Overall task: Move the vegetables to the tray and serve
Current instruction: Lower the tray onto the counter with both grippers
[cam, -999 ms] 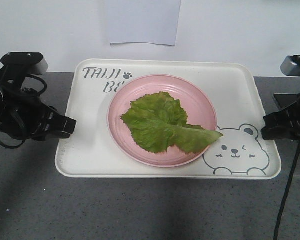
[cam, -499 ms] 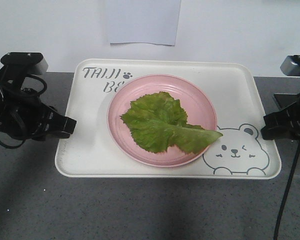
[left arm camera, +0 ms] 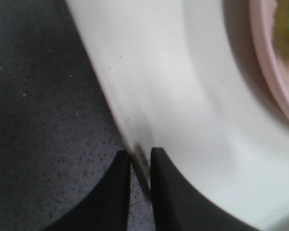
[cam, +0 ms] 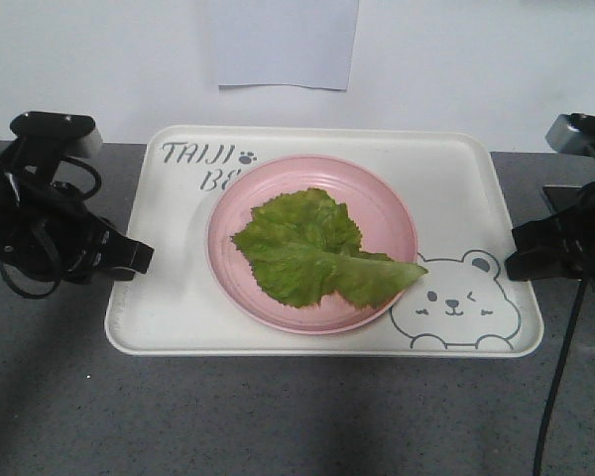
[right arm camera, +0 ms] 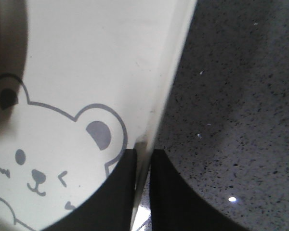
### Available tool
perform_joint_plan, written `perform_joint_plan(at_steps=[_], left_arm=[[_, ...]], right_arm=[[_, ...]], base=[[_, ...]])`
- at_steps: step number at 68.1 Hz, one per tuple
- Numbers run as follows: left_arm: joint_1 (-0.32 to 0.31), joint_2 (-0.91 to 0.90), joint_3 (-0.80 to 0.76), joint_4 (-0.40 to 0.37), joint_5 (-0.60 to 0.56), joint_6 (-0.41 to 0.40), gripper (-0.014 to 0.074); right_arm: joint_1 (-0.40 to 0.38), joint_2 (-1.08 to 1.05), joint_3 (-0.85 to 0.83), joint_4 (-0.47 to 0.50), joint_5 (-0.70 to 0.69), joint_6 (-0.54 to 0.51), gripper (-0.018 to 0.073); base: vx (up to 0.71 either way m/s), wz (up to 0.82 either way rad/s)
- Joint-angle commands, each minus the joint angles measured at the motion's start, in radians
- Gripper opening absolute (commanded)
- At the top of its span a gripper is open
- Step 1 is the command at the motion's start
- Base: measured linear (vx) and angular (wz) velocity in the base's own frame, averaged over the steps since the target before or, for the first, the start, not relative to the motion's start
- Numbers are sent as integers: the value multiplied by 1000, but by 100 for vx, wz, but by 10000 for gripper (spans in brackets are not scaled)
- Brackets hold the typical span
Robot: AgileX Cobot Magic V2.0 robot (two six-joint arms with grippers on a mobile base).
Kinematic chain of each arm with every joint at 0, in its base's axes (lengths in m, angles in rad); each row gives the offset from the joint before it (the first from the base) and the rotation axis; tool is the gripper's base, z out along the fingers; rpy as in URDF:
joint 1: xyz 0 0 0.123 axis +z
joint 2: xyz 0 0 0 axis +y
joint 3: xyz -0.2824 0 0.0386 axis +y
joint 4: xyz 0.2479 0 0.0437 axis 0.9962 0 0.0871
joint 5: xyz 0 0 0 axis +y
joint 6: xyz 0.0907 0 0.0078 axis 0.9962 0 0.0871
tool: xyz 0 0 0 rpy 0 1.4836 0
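The vegetables [cam: 312, 250], one crinkly green lettuce leaf, lie on a round pink plate [cam: 387, 213] that stands on the cream-white tray [cam: 178, 288] with bear lettering. My left gripper [cam: 131, 258] is shut on the tray's left rim [left arm camera: 135, 139], one finger above it and one below. On the opposite side my right gripper [cam: 521, 256] is shut on the right rim [right arm camera: 156, 120] beside the bear face [right arm camera: 43, 159]. The tray is held between both grippers over the dark speckled counter [cam: 278, 416].
A white wall with a taped sheet of paper [cam: 283, 45] rises right behind the tray. Black cables [cam: 560, 377] hang from both arms at the counter's left and right sides. Speckled counter [right arm camera: 241, 96] runs on beyond the tray's right rim.
The tray with plate and leaf has shifted slightly left and down, and both grippers moved with it, still clamped on its rims.
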Motion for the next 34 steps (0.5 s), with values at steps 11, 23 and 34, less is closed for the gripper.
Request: perform_joint_plan(at_steps=[11,23,34], left_arm=[[-12,59,-30,68,-3,-40,-6],[-12,109,-30,82,-4,-40,-6],[-12,141,-30,82,10,-50,-6]], right_arm=[[8,77,-23,62,46,-29,-4],[8,146,-23,61,53,-29,-4],[8,201,-23,53,70,-29,-4]], base=[[0,0],[0,0],[0,0]])
